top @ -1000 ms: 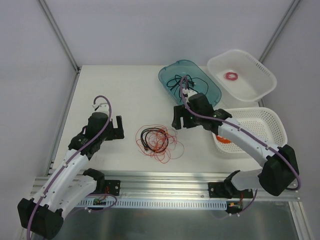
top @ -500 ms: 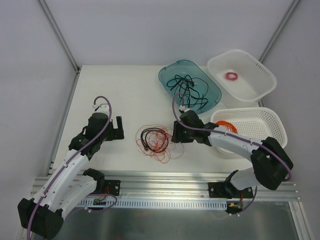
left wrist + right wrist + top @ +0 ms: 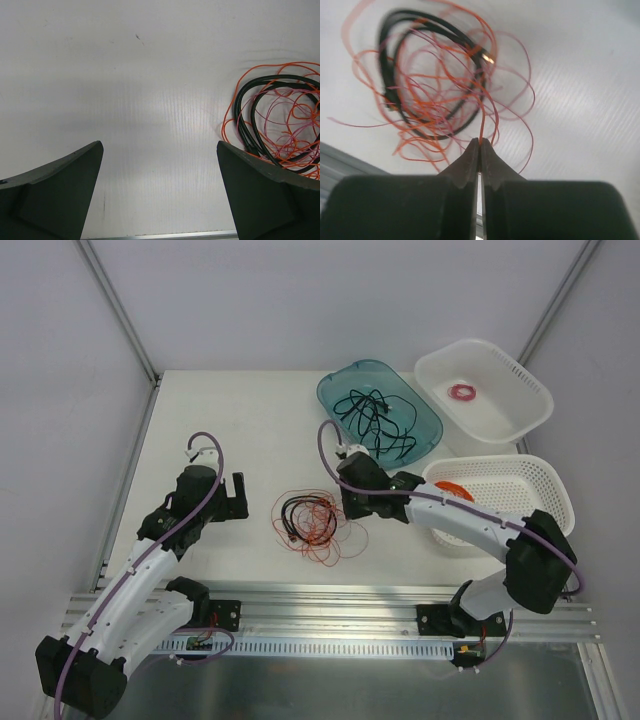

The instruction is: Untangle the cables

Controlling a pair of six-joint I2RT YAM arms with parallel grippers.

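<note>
**Cable untangling: sorted bins filling up, main knot not cracked yet**

Watching this from above the table. On the left, the left gripper (image 3: 237,496) hangs low over the table (image 3: 230,420) with its jaws spread wide and nothing in them, pointed at the mess but well short of it.

In the middle of the table sits the tangle (image 3: 316,523): a bunch of super thin red loops with a black cord (image 3: 291,511) wound through them. All one clump as far as I can see, nothing pulled free.

Right at its right edge is the right gripper (image 3: 350,508), pinched tight. The wrist view shows one red wire (image 3: 483,117) running straight into the closed tips, so I'd say it's got that strand.

Further right and far, the teal tray (image 3: 331,390) holds some loose black cables (image 3: 375,420). The far white basket (image 3: 520,375) has a small pink ring (image 3: 462,392), and the near white basket (image 3: 556,502) shows a bit of orange coil (image 3: 449,487).

My read: a few pieces are already binned, but the red-and-black knot is the real job and it's barely begun. Every red wire and that cord are left to separate.
</note>
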